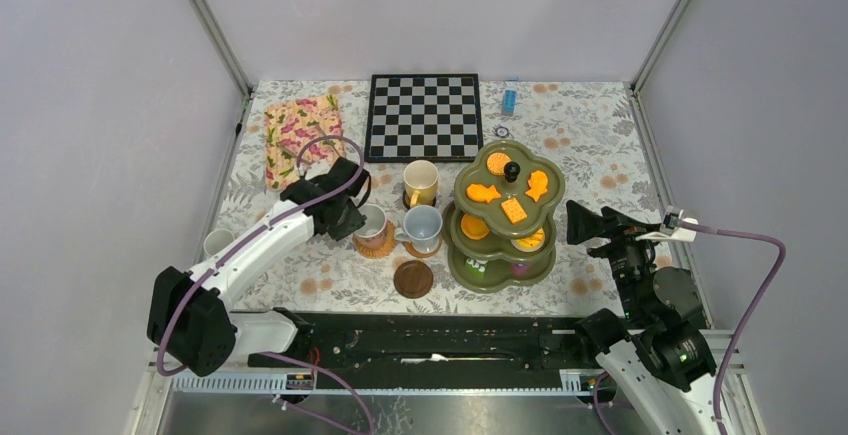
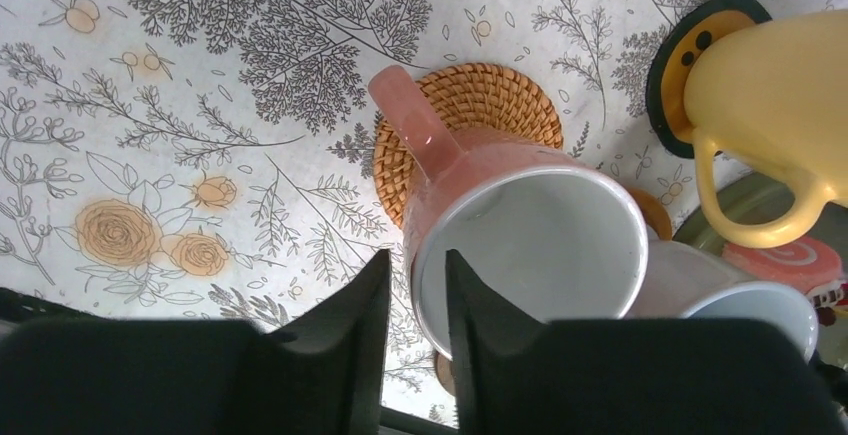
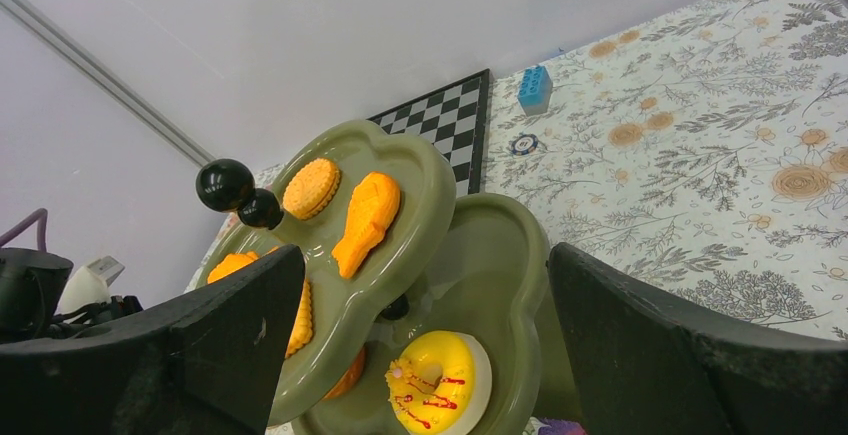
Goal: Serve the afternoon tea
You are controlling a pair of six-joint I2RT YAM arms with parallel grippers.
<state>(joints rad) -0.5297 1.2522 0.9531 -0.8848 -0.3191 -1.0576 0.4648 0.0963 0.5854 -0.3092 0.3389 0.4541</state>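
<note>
The olive-green three-tier stand with a black knob holds orange biscuits; the right wrist view shows the stand with a yellow doughnut on a lower tier. My right gripper is open just right of it, fingers clear of the stand's edge. My left gripper is slightly open around the rim of a pink mug, one finger inside, standing on a woven coaster. A cream-yellow mug and a pale blue mug stand on coasters. A bare brown coaster lies in front.
A white mug stands at the table's left edge. The chessboard and the floral tray lie at the back. A blue block and a small chip sit behind the stand.
</note>
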